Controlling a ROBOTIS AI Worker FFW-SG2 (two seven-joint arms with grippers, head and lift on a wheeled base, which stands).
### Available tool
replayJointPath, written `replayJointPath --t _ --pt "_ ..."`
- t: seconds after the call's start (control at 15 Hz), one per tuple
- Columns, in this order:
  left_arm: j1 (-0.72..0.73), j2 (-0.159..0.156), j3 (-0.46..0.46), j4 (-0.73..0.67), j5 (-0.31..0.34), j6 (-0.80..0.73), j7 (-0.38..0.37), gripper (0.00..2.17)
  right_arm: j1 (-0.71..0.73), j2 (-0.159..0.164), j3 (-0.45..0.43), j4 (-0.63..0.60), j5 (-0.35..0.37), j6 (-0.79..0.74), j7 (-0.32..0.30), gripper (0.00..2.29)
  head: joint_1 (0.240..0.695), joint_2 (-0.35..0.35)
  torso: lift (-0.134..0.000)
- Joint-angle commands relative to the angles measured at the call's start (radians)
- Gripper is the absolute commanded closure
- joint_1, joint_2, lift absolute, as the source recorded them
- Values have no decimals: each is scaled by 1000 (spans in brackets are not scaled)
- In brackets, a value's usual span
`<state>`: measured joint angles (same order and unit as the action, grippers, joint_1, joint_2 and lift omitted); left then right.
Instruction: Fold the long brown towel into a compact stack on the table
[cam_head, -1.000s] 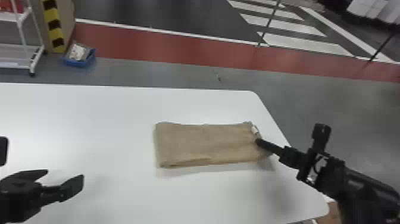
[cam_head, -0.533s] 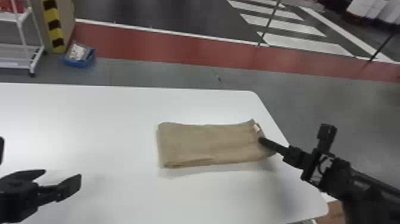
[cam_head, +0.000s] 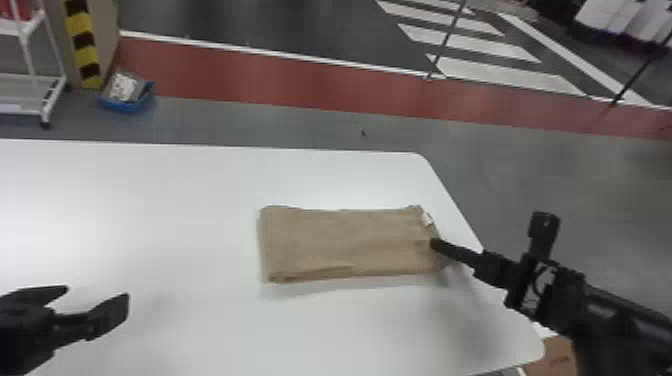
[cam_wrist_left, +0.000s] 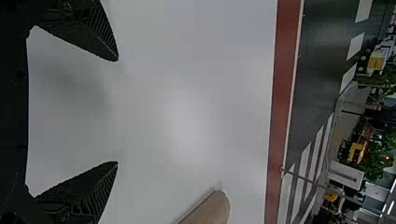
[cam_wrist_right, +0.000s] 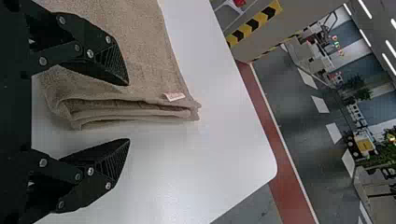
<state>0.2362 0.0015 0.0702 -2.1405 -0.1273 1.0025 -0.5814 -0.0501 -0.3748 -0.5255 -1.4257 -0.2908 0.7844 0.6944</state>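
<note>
Towel (cam_head: 345, 242) lies on the counter (cam_head: 165, 215) near its right edge, folded into a flat, layered block. My right hand (cam_wrist_right: 129, 112) sits spread and empty at the layered end, one finger (cam_wrist_right: 105, 58) above it, one beyond, probably so I can pinch or square that end. My left hand (cam_wrist_left: 117, 111), spread wide and empty, is well apart.

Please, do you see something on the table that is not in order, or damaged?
Only a small thing: at the end of the brown towel by the right tool, the folded layers look loose and uneven. I see no spill or damage.
</note>
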Motion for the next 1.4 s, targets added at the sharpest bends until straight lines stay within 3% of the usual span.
replayJointPath --t 0.0,0.2,0.4,0.6,0.73,1.0,1.33 --pt "0 -4 -1 1 0 0 0 97 -2 -1 21 4 13 3 -1 539 695 -349 -124" --pt "2 -4 3 1 0 0 0 97 -13 2 56 4 38 13 -3 576 695 -342 -124" --pt "3 -4 13 1 0 0 -8 100 -14 4 56 4 22 3 4 1183 695 -324 -124" --pt "2 -4 13 2 2 -3 -8 100 -14 5 48 4 19 -3 16 1423 695 -316 -124" --pt "0 -4 13 2 2 -3 -8 100 -14 10 33 4 -7 -9 16 1423 695 -315 -124" --pt "0 -4 22 -1 0 0 -8 100 6 20 -41 -81 -156 34 16 1423 695 -318 -124" --pt "0 -4 26 -4 0 0 -8 100 32 94 -36 -297 -189 154 19 1423 695 -283 -124"
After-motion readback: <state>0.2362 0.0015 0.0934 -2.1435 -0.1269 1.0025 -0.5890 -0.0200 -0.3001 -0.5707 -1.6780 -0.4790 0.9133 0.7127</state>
